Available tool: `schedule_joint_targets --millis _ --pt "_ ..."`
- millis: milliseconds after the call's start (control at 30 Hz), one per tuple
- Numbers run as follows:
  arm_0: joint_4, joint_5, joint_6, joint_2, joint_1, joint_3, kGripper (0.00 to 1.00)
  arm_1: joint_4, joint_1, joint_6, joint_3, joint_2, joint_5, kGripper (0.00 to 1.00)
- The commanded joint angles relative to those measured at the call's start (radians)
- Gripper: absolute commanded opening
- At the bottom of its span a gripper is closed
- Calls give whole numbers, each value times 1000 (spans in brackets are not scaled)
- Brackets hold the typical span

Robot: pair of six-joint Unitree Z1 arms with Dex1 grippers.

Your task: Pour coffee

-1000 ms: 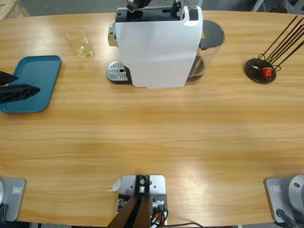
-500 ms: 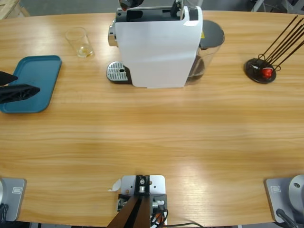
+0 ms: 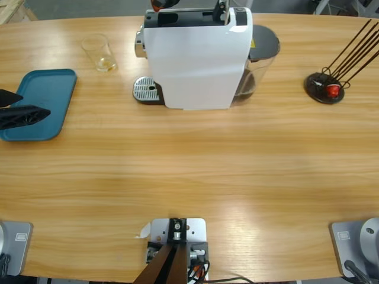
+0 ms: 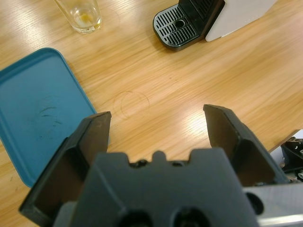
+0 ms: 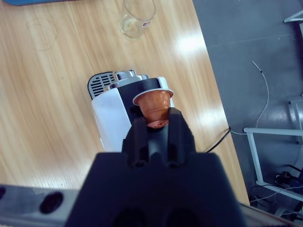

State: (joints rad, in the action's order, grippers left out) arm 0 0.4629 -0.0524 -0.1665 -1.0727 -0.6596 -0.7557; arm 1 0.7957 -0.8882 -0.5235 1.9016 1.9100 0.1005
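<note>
My right gripper (image 5: 156, 122) is shut on a copper coffee capsule (image 5: 152, 104), held rim-up above the top of the white coffee machine (image 5: 111, 116). In the high view that gripper (image 3: 167, 5) pokes in at the top edge over the machine (image 3: 195, 59). A clear glass (image 3: 100, 52) stands left of the machine with only a thin amber trace at its bottom; no coffee shows. My left gripper (image 4: 156, 116) is open and empty, hovering over the right edge of a teal tray (image 4: 38, 109), seen at the left edge of the high view (image 3: 28, 106).
The machine's perforated drip tray (image 3: 147, 90) juts out at its front left, with nothing on it. A black capsule stand (image 3: 324, 86) with thin dark rods and one red capsule is at the far right. The glass (image 4: 83, 14) stands beyond the teal tray (image 3: 38, 103).
The right gripper with the capsule has shifted slightly at the top edge above the machine. The left gripper, glass and tray have not moved.
</note>
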Motion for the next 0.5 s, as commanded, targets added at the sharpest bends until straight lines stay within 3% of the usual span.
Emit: schedule_joint_targets --millis 33,500 --pt "-10 14 7 8 -9 39 835 -22 9 -8 -62 44 -26 0" --pt "-10 14 8 8 -9 39 830 -52 9 -3 -95 45 -30 0"
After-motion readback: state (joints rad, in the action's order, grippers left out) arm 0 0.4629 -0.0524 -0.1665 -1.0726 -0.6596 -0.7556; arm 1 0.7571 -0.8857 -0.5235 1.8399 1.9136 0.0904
